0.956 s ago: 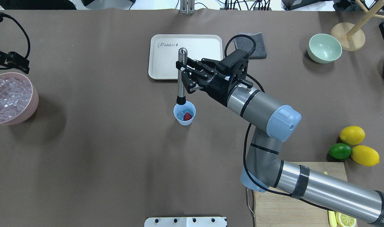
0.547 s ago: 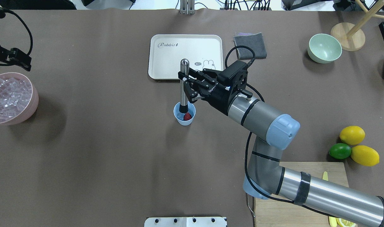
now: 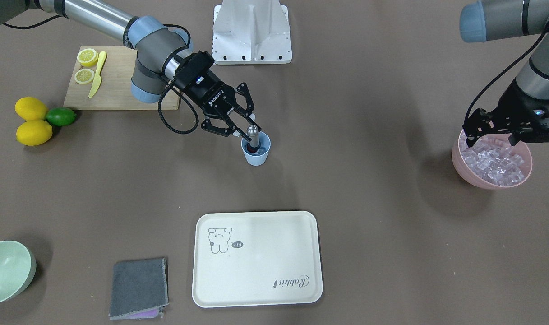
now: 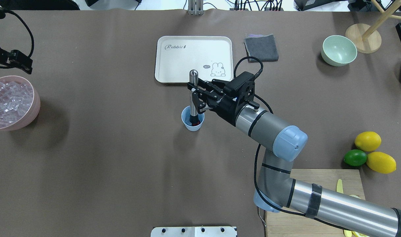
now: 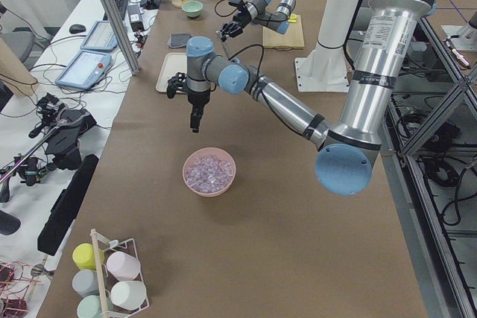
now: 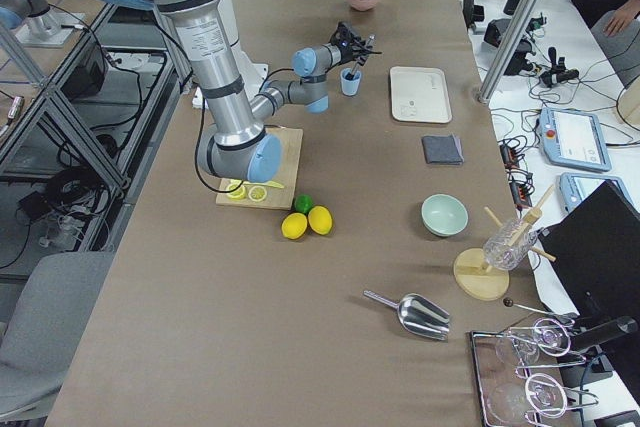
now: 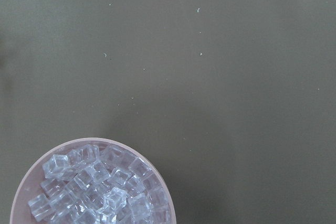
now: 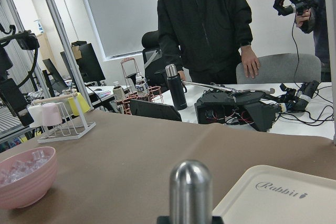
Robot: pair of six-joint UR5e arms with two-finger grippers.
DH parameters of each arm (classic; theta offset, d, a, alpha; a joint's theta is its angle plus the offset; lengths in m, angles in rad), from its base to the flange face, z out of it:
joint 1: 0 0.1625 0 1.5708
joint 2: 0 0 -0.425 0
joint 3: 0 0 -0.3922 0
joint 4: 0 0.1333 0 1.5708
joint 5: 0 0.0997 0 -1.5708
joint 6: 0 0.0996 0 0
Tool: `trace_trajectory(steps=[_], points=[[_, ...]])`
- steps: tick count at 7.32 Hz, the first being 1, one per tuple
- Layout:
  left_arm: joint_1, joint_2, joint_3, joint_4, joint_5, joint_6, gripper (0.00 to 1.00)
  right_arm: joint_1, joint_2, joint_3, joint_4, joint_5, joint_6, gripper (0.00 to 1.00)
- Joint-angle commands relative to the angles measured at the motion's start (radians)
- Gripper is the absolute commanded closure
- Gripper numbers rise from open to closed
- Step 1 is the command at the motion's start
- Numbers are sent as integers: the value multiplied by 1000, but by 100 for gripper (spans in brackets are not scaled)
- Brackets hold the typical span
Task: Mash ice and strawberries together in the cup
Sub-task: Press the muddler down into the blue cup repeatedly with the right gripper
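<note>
The light blue cup (image 4: 192,122) stands mid-table, also seen in the front view (image 3: 256,153). My right gripper (image 4: 194,94) is shut on an upright steel muddler (image 4: 193,89), whose black head is down inside the cup. The strawberry is almost fully hidden under that head; only a trace of red shows. Some ice in the cup is visible. More ice (image 4: 7,102) fills a pink bowl (image 3: 468,174) at the table's left end. My left gripper (image 3: 491,137) hovers just above that bowl with its fingers apart and nothing in them.
A cream tray (image 4: 174,65) lies behind the cup, with a grey cloth (image 4: 261,47) and a pale green bowl (image 4: 338,50) to its right. Two lemons and a lime (image 4: 355,158) sit beside the cutting board (image 3: 116,85). A person stands beyond the table in the right wrist view.
My right gripper has lowered the muddler from above the cup's rim down into the cup, onto the strawberry. The left arm has barely moved.
</note>
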Motion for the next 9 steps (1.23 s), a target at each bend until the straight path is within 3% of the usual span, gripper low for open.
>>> trace_trajectory(steps=[1,9], points=[[0,0,-2,0,1,0,3,-7,0,-8,0,1,2,100],[0,2,1,2,1,-2,3,29,4,50,-8,5,5,100]])
